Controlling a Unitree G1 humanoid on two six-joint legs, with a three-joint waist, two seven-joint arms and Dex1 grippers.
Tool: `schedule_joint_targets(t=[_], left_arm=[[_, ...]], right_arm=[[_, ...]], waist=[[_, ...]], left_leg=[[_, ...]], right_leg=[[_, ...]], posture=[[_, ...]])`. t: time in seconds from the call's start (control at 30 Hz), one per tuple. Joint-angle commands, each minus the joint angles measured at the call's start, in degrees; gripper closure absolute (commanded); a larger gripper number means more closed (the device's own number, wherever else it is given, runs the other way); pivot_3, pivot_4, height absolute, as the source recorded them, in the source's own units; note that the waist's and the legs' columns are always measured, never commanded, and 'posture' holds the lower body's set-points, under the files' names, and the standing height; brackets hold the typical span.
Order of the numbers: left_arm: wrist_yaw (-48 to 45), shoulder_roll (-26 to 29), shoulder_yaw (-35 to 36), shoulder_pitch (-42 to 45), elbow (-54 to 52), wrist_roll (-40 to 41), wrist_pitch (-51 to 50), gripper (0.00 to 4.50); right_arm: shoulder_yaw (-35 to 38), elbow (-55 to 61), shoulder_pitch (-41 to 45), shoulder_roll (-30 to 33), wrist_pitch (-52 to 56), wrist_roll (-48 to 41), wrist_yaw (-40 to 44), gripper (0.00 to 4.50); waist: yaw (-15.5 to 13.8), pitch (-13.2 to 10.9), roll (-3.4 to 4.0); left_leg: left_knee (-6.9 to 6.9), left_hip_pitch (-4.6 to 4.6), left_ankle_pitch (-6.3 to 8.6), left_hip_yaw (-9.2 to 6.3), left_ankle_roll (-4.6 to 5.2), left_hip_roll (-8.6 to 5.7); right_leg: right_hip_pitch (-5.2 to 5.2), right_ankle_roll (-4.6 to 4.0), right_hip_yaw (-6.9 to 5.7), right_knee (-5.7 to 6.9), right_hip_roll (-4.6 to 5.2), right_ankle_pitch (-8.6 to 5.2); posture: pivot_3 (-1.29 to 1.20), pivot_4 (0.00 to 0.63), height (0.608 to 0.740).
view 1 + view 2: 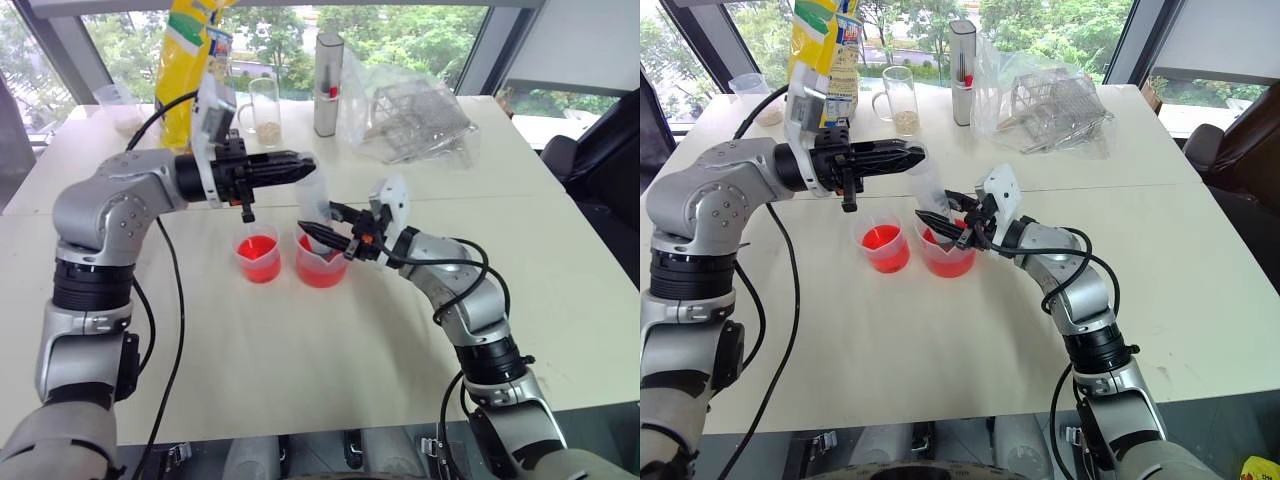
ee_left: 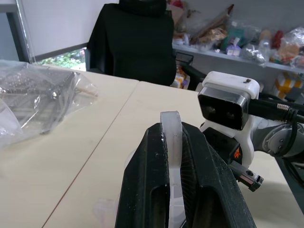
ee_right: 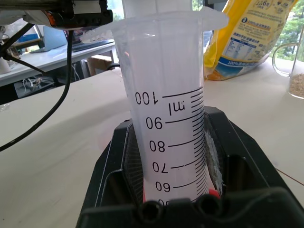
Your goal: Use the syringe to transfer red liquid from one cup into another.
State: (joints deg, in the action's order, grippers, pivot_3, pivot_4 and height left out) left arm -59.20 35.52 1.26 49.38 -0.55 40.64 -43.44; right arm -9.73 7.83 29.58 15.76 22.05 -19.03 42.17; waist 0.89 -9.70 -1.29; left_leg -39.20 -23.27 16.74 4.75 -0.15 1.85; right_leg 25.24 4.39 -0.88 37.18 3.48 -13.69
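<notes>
**Both grippers clamped on the syringe above the spouted beaker**

Overhead, from the left eye view, the syringe (image 1: 313,196) is seen upright over the spouted beaker (image 1: 321,262), with the smaller cup (image 1: 258,254) just beside it; red liquid (image 1: 257,247) is held in both. The left gripper (image 1: 300,165) is closed on its plunger top, the right gripper (image 1: 318,222) on its barrel. From the left wrist view, a thin clear flange (image 2: 172,156) is shown pinched between the jaws. From the right wrist view, printed millilitre marks are revealed on the barrel, gripped between both pads.
</notes>
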Motion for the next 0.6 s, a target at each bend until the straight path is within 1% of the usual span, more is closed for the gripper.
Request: schedule_joint_targets(t=[0.03,0.6], left_arm=[[1.1,0.9,4.8,4.4,-0.7,0.1,3.3,4.47],[1.3,1.2,5.3,4.8,-0.6,0.1,3.5,4.47]], right_arm=[[-3.0,-0.6,-1.6,0.8,1.1,0.8,2.2,3.13],[-3.2,-0.8,-1.3,0.8,1.0,0.9,2.1,3.13]], waist=[[0.0,0.0,0.0],[0.0,0.0,0.0]], left_leg=[[0.0,0.0,0.0,0.0,0.0,0.0],[-0.01,0.01,0.0,0.0,0.0,0.0]], right_leg=[[0.0,0.0,0.0,0.0,0.0,0.0],[-0.01,0.0,0.0,0.01,0.0,0.0]], posture=[[0.0,0.15,0.74],[0.0,0.15,0.74]])
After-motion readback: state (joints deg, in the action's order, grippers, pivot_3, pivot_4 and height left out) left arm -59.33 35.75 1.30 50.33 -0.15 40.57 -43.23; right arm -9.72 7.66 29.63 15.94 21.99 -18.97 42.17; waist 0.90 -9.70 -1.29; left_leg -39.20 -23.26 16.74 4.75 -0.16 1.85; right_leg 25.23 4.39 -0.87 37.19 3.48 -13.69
